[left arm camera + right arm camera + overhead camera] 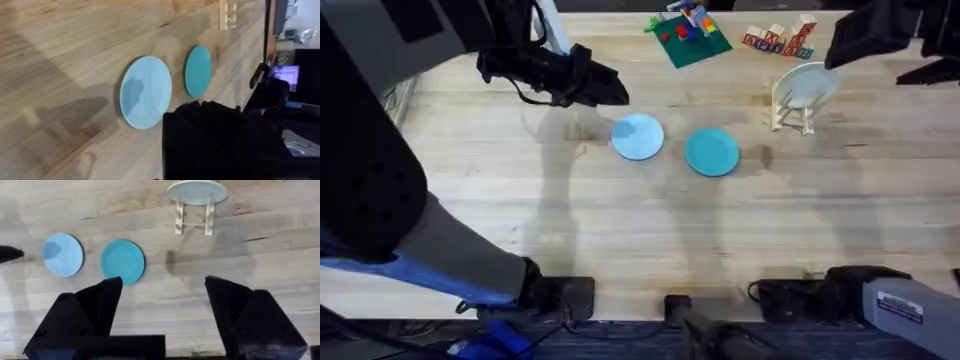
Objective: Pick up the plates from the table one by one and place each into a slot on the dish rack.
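Observation:
Two plates lie flat side by side on the table (pixel 620 230). The pale blue plate (pixel 638 136) (pixel 146 91) (pixel 63 254) is on the left and the teal plate (pixel 711 151) (pixel 198 71) (pixel 123 262) on the right. The dish rack (pixel 792 112) (pixel 194 217) (pixel 231 16) stands to the right of them, with a cream-white plate (pixel 808 82) (pixel 196 191) upright in it. My left gripper (pixel 595 85) hovers just left of and behind the pale blue plate. My right gripper (pixel 164 282) (pixel 865 40) is open and empty, high up near the rack.
A green baseplate with coloured bricks (pixel 688 35) and a cluster of coloured wooden blocks (pixel 778 40) sit at the table's far edge. The arm bases and cables run along the near edge.

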